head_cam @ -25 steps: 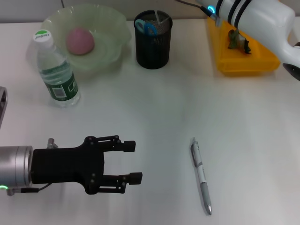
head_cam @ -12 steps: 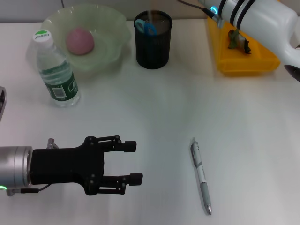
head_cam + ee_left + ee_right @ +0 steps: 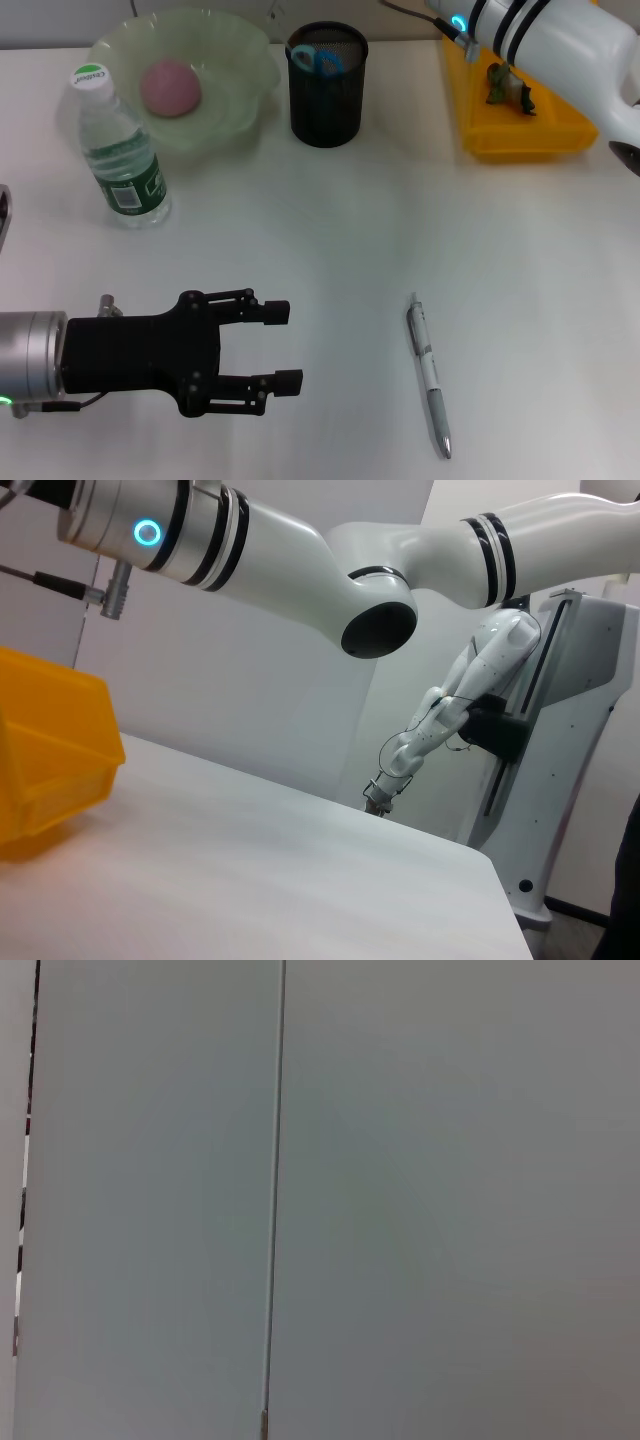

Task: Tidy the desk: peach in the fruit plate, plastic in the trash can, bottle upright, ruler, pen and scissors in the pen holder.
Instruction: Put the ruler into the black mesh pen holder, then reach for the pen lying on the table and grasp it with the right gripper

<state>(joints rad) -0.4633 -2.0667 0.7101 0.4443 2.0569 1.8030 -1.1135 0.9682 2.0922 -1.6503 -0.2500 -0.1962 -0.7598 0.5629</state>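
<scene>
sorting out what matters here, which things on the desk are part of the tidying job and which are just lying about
Part of the job:
pen, lying flat on the desk
pen holder, scissors already inside
peach in the fruit plate
bottle, standing upright
left claw, open, near the pen

Just lying about:
yellow bin with a small toy in it

My left end effector (image 3: 285, 345) is matte black on a silver wrist. The worktop (image 3: 330, 230) is plain white. The bottle (image 3: 120, 150) is clear, with a white cap lettered in green and a green label. The peach (image 3: 170, 87) is pink in a pale translucent green fruit plate (image 3: 240, 75). The pen holder (image 3: 326, 90) is black mesh, with light blue scissors handles (image 3: 318, 58) showing. The pen (image 3: 428, 372) is white and silver. My right arm (image 3: 555, 50) is white with black bands and a cyan ring light, above the yellow trash can (image 3: 520, 130).
</scene>
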